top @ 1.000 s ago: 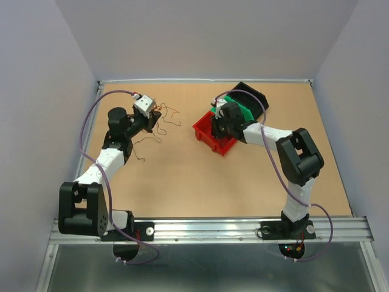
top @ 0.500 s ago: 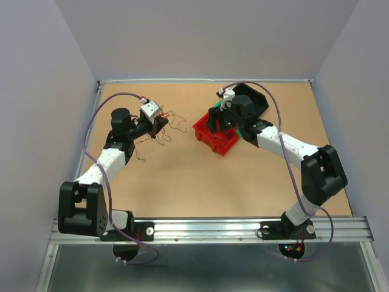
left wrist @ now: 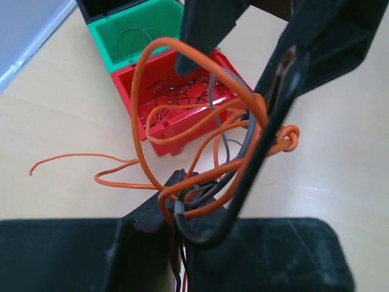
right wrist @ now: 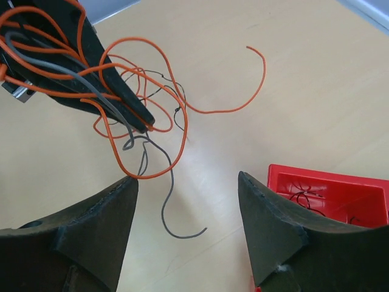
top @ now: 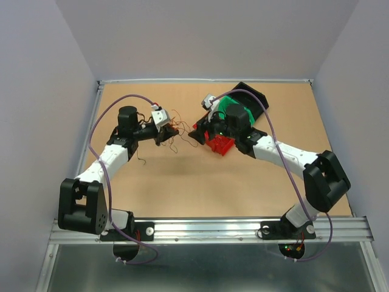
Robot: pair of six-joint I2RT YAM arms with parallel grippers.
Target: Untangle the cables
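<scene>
Cables (left wrist: 197,191) hang from left pincer (top: 165,135), red bin (right wrist: 328,188) beside right pincer (right wrist: 188,182).

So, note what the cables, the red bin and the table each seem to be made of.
Cables: smooth orange or grey plastic insulation, holding curls; metal core presumed. Red bin: glossy moulded plastic, ribbed walls. Table: pale wood-look board, slight sheen, perhaps laminate.

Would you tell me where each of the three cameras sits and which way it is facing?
Top external: above and behind the arms, looking down on the table; both arms show whole.
Left wrist: on the left arm, looking along the left gripper towards the red bin; its own fingers fill the bottom.
Right wrist: on the right arm, looking down past the open right gripper, seen at the bottom.
Shared: both wrist views show the cables and the red bin.
</scene>
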